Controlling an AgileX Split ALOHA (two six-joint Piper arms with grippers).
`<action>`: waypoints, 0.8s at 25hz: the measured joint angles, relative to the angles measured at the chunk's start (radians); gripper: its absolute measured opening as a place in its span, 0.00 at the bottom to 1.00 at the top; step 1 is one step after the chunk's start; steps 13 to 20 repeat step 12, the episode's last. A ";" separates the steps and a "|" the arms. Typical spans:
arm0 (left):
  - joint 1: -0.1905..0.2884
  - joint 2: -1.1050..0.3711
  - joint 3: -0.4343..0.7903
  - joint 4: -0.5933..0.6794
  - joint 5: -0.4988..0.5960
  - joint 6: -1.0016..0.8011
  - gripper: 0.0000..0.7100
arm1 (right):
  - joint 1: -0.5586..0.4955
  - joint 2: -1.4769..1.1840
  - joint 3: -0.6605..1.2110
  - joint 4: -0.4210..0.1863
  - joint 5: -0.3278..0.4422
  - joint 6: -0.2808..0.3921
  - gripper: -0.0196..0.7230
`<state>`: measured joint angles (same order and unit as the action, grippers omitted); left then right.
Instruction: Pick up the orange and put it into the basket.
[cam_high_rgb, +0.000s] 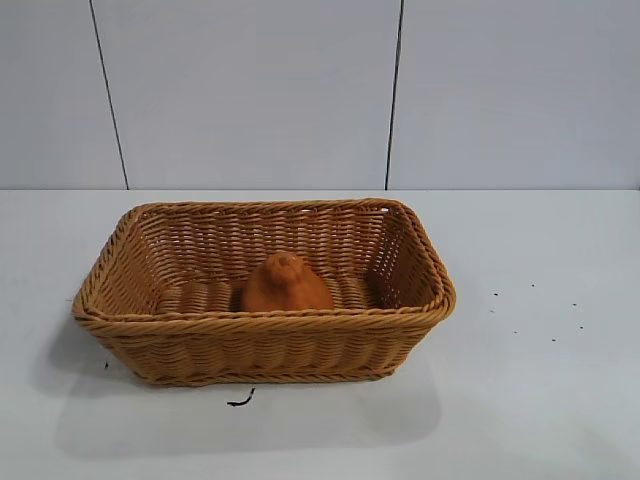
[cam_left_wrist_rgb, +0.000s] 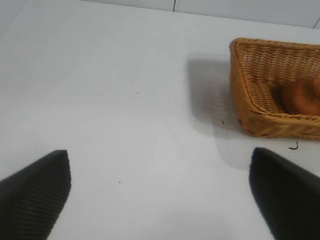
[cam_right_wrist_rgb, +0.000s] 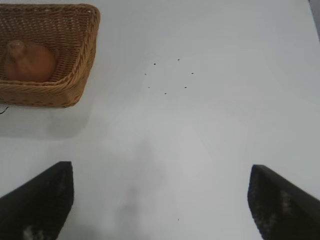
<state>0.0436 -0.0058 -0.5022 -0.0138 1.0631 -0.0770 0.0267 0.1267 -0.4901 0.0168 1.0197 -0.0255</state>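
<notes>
Both grippers, left (cam_left_wrist_rgb: 160, 195) & right (cam_right_wrist_rgb: 160, 200), are hanging w/ jaws apart, empty, over tabletop (cam_high_rgb: 540, 400); orange (cam_high_rgb: 285, 285) is sitting inside basket (cam_high_rgb: 260, 320), task prob done.

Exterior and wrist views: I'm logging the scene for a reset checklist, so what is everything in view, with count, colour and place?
basket: one, tan-brown wicker, on the table at the middle of the exterior view.
orange: one, dull orange, inside the basket, resting on its floor near the front wall.
table: one, white, under everything, with a few small dark specks to the right of the basket.
black scrap: one, on the table just in front of the basket.
wall: pale grey panels behind the table.
left gripper: one, black fingers, open, empty, over bare table away from the basket.
right gripper: one, black fingers, open, empty, over bare table away from the basket.
</notes>
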 joint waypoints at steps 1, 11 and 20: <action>0.000 0.000 0.000 0.000 0.000 0.000 0.98 | -0.016 -0.017 0.000 0.000 0.000 0.000 0.90; 0.000 0.000 0.000 0.000 0.000 0.000 0.98 | 0.006 -0.131 0.000 0.008 0.001 0.000 0.90; 0.000 0.000 0.000 0.000 0.000 0.000 0.98 | 0.006 -0.131 0.000 0.009 0.001 0.000 0.90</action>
